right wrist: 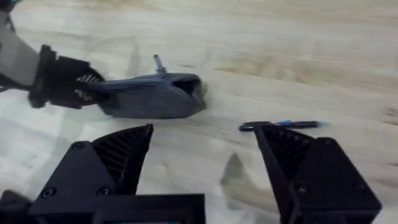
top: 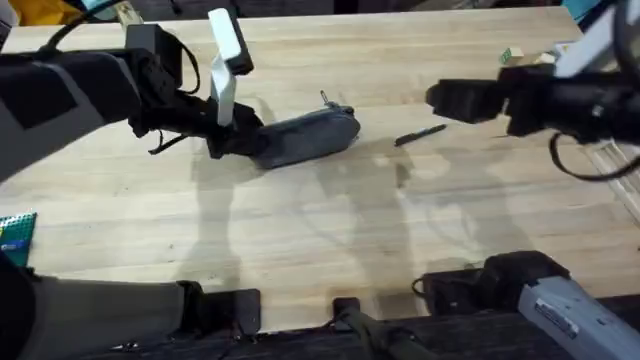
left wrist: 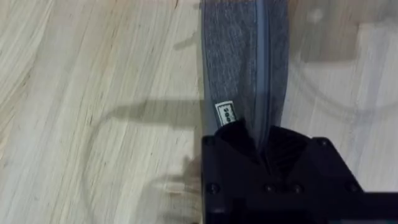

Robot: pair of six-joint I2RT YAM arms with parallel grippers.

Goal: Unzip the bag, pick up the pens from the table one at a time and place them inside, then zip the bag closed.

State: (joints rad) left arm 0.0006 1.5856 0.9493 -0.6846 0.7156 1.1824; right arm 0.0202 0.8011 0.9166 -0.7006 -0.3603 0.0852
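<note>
Our left gripper [top: 232, 140] pinches the bag's [top: 305, 135] end, while our right gripper [right wrist: 202, 163], fingers wide, hovers nearer the pen [top: 420, 135], which lies crosswise just ahead.

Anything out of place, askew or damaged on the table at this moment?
Nothing stands out. The bag lies intact on the table, its end pinched by the left pincer. One pen lies beside the bag, apart from it, and the right pincer hovers open above it. No spill or damage shows.
</note>
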